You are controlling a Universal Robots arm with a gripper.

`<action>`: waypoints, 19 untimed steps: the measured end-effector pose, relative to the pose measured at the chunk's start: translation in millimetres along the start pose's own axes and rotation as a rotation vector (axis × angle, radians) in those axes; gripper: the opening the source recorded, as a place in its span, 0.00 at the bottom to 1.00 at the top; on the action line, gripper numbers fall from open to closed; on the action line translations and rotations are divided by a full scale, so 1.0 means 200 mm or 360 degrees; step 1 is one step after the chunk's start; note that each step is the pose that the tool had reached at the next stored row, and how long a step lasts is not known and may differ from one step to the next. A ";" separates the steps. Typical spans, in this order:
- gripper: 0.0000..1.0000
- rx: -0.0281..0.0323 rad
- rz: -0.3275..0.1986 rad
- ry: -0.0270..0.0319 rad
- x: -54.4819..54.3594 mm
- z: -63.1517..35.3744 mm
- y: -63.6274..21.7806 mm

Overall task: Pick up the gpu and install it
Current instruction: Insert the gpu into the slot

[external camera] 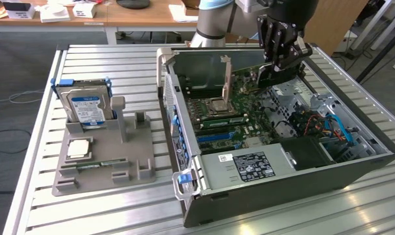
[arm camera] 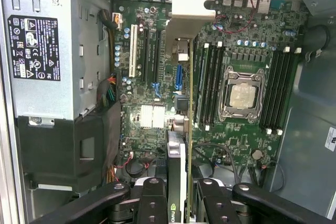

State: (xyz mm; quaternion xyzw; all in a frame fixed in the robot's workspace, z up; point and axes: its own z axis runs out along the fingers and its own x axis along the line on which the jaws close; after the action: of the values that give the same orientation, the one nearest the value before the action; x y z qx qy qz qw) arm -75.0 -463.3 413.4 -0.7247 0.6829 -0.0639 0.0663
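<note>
The pincer (external camera: pixel 276 68) (arm camera: pixel 178 195) reached down into the open computer case (external camera: pixel 282 191) and was pinching the gpu (external camera: pixel 246 77) (arm camera: pixel 177 156) between its two black fingers (arm camera: pixel 152 200). The card stood on edge, its pale metal bracket pointing toward the case's far side, on the exterior view's left. It hung over the green motherboard (external camera: pixel 249 125) (arm camera: pixel 142 66), just beside the processor socket (external camera: pixel 218 105) (arm camera: pixel 244 95) and its rows of memory slots. Whether its lower edge touched a slot, I couldn't tell.

The case lay on its side with its cover off, toward the edge of the slatted metal surface (external camera: pixel 86 215) on the exterior view's right. Its grey power supply (external camera: pixel 243 169) (arm camera: pixel 47 51) sat at the near end.

Nearer the surface's opposite edge, well apart from the case, sat a grey holder (external camera: pixel 135 152). A hard drive (external camera: pixel 86 105) with a blue-and-white label stood upright in it.
</note>
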 end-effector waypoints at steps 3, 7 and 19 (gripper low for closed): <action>0.27 0.00011 0.0000 0.00000 0.00 0.009 0.001; 0.27 0.00011 0.0000 0.00000 0.00 0.010 -0.002; 0.27 0.00008 0.0000 0.00001 0.00 0.015 -0.031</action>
State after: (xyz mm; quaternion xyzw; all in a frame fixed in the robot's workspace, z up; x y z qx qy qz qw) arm -68.4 -463.3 411.6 -0.7247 0.6828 -0.0641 0.0665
